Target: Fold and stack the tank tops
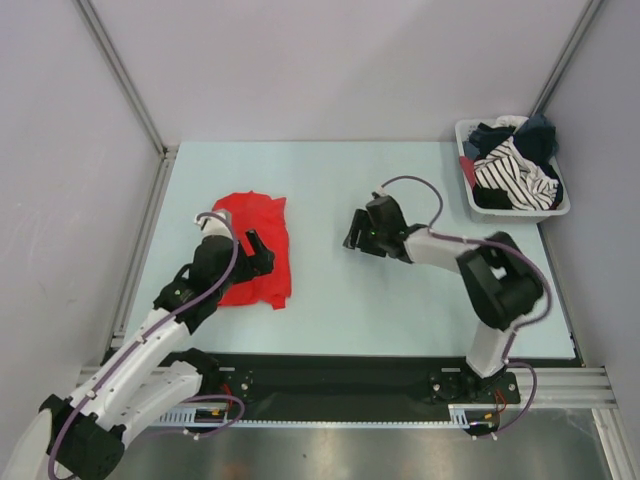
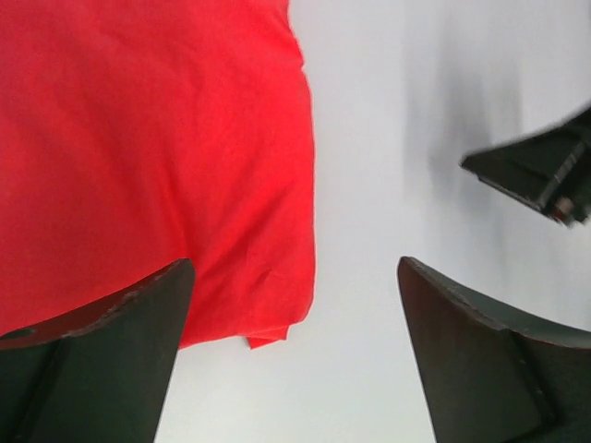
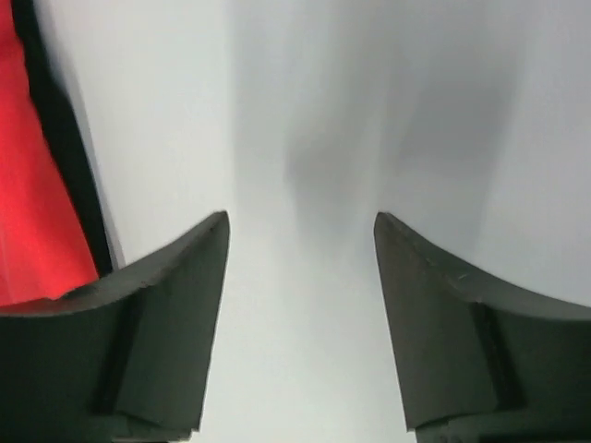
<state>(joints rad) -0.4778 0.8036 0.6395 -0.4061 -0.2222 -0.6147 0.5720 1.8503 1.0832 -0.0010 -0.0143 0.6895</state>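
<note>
The red tank top (image 1: 257,248) lies folded on the left part of the table; it also shows in the left wrist view (image 2: 148,157) and at the left edge of the right wrist view (image 3: 28,221). My left gripper (image 1: 262,252) is open and empty, hovering over the red top's right edge (image 2: 295,268). My right gripper (image 1: 354,232) is open and empty above bare table at the centre, right of the red top (image 3: 300,221). A black tank top is not to be told apart; dark garments lie in the basket.
A white basket (image 1: 466,182) at the far right corner holds several garments, among them a black-and-white striped one (image 1: 515,180) and dark ones (image 1: 525,135). Metal frame posts and grey walls bound the table. The right gripper's tip shows in the left wrist view (image 2: 540,171).
</note>
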